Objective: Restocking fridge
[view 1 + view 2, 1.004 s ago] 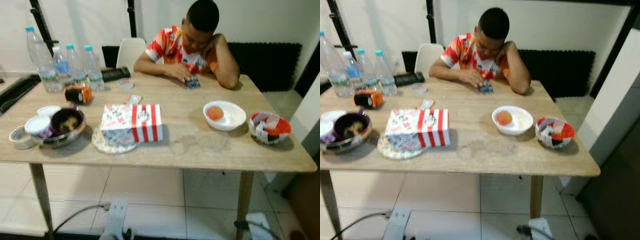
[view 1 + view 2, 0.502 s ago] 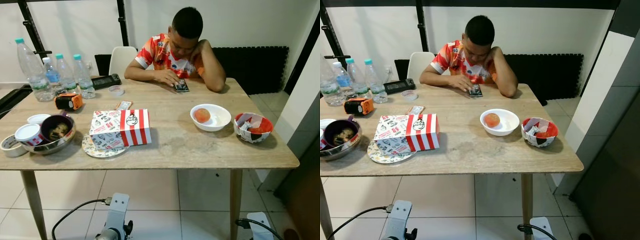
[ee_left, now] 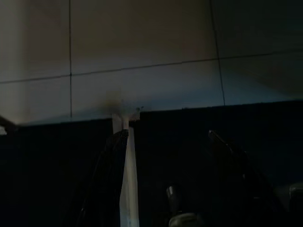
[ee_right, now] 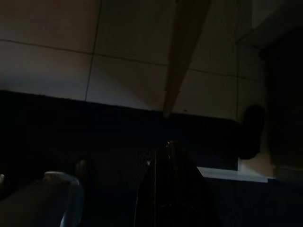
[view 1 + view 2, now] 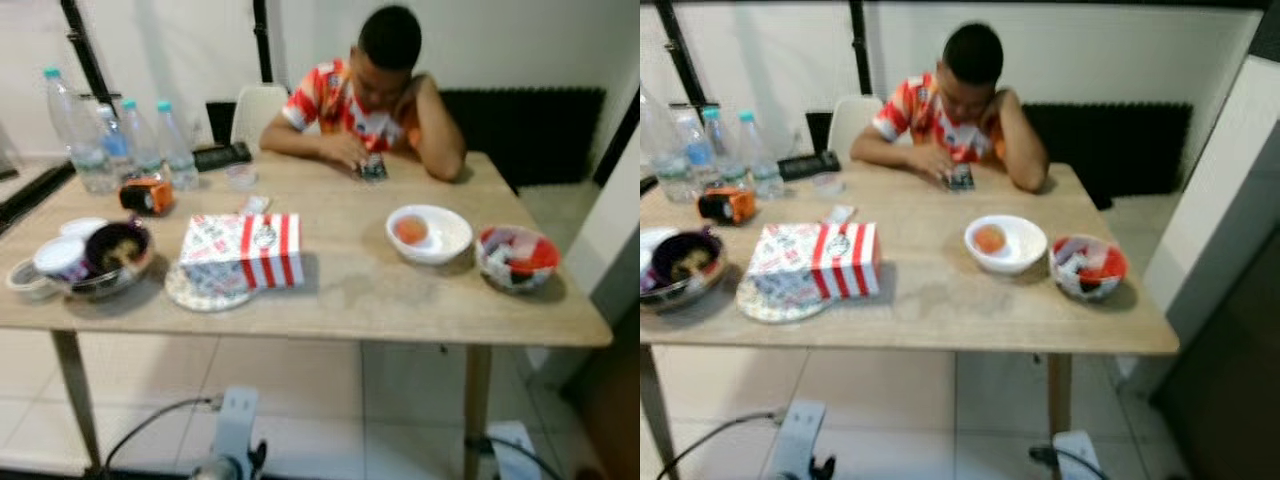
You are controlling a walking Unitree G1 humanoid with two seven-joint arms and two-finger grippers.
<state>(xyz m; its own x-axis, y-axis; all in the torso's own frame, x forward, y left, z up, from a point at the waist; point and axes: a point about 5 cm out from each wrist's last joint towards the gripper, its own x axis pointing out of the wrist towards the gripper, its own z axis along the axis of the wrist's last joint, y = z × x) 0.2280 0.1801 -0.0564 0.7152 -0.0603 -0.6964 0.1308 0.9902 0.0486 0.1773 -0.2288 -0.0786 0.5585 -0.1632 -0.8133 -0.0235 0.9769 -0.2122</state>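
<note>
The robot faces a wooden table (image 5: 330,300) from the near side, and the head views are blurred. On the table, far left, stand several water bottles (image 5: 120,140); nearer on the left sit a dark bowl (image 5: 118,252) with small tubs beside it and an orange and black object (image 5: 147,195). A red-and-white striped food box (image 5: 243,250) rests on a patterned plate near the middle. To the right are a white bowl holding an orange-coloured fruit (image 5: 411,230) and, further right, a red paper-lined bowl (image 5: 517,256). A person (image 5: 372,95) sits at the far side, bent over a phone. No fridge can be made out, so how far the restocking has got cannot be judged; the bottles and food that could go into a fridge all stand on the table. Both arms hang low over the tiled floor; in the dark wrist views, the left gripper (image 3: 165,156) is open and the right gripper (image 4: 171,184) is closed.
</note>
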